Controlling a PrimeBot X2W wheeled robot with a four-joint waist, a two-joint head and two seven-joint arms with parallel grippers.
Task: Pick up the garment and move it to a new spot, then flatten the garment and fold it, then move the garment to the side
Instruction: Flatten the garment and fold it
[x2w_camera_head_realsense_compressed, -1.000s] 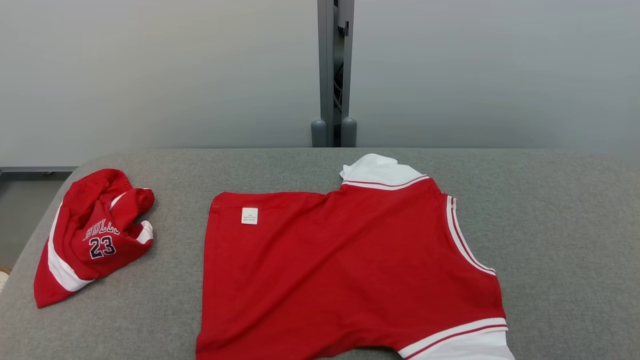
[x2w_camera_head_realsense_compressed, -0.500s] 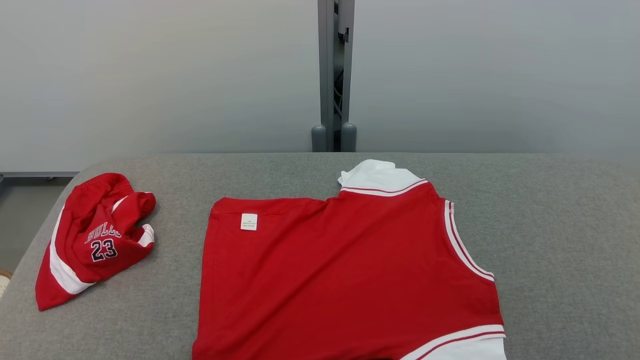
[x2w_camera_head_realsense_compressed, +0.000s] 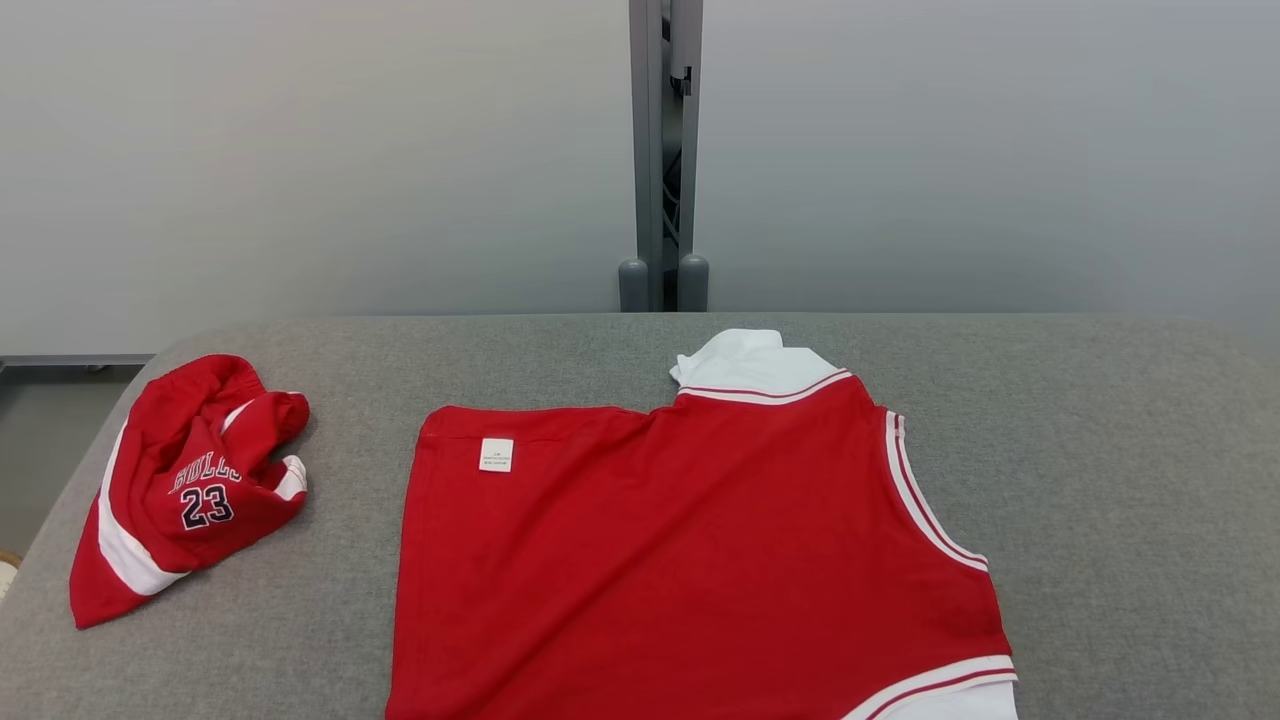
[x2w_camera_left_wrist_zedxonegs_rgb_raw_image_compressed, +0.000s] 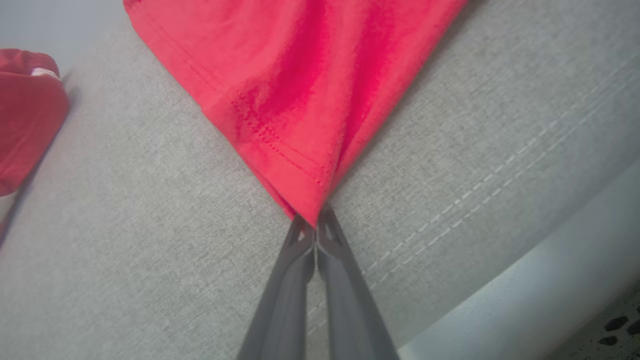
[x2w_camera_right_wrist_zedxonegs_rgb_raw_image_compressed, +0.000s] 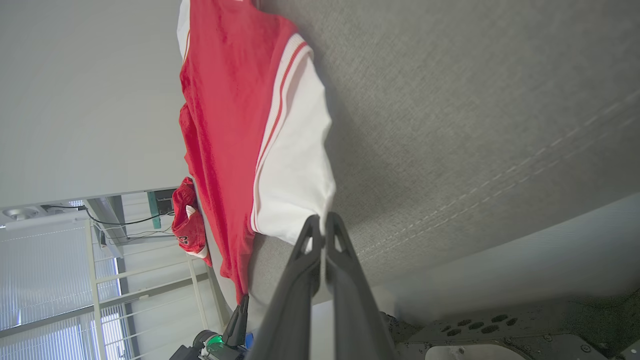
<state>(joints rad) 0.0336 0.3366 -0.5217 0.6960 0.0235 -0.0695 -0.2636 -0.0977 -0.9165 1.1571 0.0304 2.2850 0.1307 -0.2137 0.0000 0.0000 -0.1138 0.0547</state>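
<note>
The garment (x2w_camera_head_realsense_compressed: 690, 540) is a red shirt with white striped sleeves, spread flat on the grey padded table (x2w_camera_head_realsense_compressed: 1120, 450), its white label near the far left corner. In the left wrist view my left gripper (x2w_camera_left_wrist_zedxonegs_rgb_raw_image_compressed: 316, 225) is shut on a red hem corner of the garment (x2w_camera_left_wrist_zedxonegs_rgb_raw_image_compressed: 300, 100), near the table's front edge. My right gripper (x2w_camera_right_wrist_zedxonegs_rgb_raw_image_compressed: 324, 225) is shut on the edge of the white sleeve (x2w_camera_right_wrist_zedxonegs_rgb_raw_image_compressed: 295, 175), also close to the front edge.
A crumpled red piece marked 23 (x2w_camera_head_realsense_compressed: 190, 480) lies at the table's left end, apart from the garment. A grey post (x2w_camera_head_realsense_compressed: 665, 160) stands behind the table against pale panels. Bare grey table stretches to the right of the garment.
The whole head picture has slid down slightly, so the camera has moved. The garment and the crumpled piece keep their places on the table.
</note>
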